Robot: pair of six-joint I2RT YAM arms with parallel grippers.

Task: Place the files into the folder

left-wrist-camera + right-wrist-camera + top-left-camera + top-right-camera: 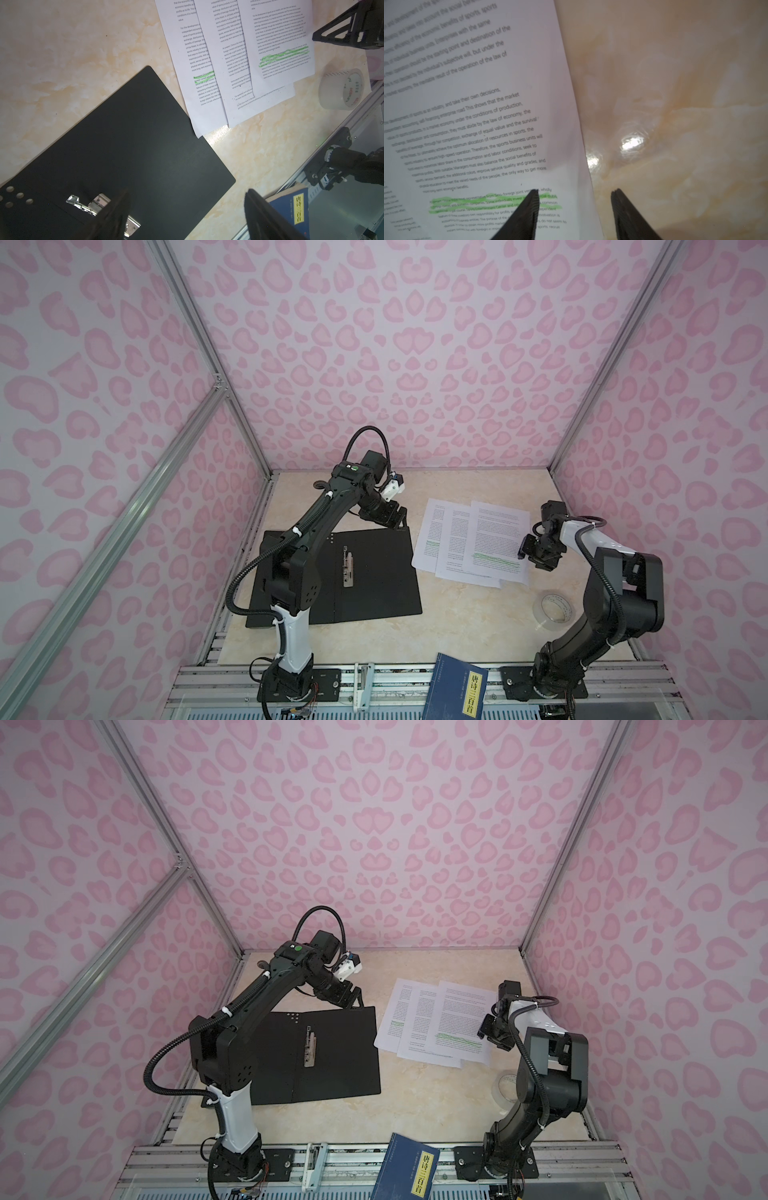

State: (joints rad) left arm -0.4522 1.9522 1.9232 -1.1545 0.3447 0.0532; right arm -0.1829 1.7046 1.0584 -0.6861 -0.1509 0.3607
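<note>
Grasping the files (473,128) is judged in hand: their edge is straddled by the released right tool (575,193). The folder (135,135) is spread beneath the released left tool (186,192). A lowered pinch is called for.

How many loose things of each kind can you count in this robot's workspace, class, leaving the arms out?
Printed paper sheets: 3
Black open folder: 1
Blue book: 1
Clear tape roll: 1
Total: 6
</note>
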